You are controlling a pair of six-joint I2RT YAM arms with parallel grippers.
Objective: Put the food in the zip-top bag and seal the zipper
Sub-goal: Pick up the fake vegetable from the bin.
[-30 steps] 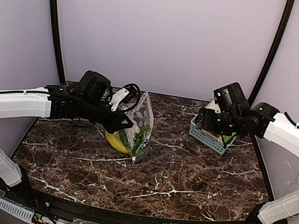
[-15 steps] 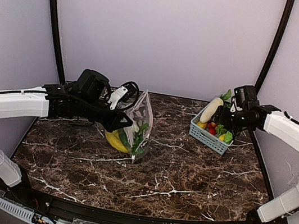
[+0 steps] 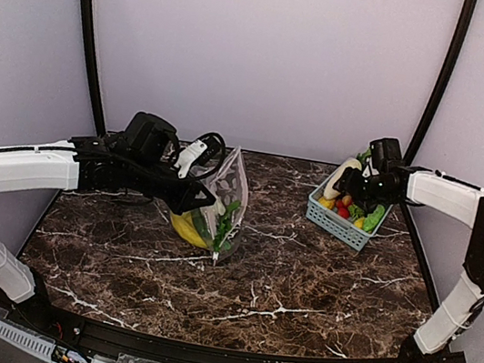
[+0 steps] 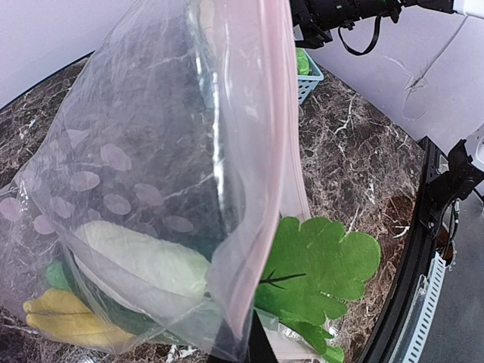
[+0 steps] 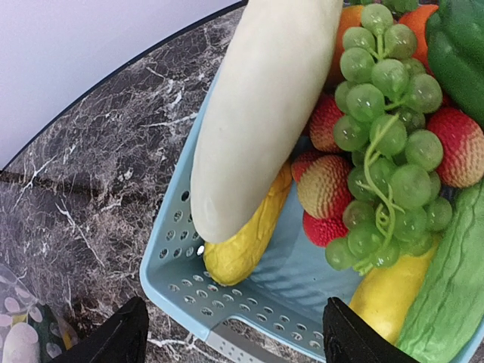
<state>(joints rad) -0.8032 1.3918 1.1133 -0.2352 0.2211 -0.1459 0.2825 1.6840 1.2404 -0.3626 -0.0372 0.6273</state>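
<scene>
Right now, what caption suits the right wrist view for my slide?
Open right gripper hovers over the blue basket of long white vegetable, green grapes and strawberries.

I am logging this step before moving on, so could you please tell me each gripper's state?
Left gripper: closed on the zip-top bag, holding it up.
Right gripper: open, above the basket.

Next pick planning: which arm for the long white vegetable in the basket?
Right. The right end effector hovers open over the basket, white vegetable just ahead; the left end effector holds the zip-top bag.
</scene>
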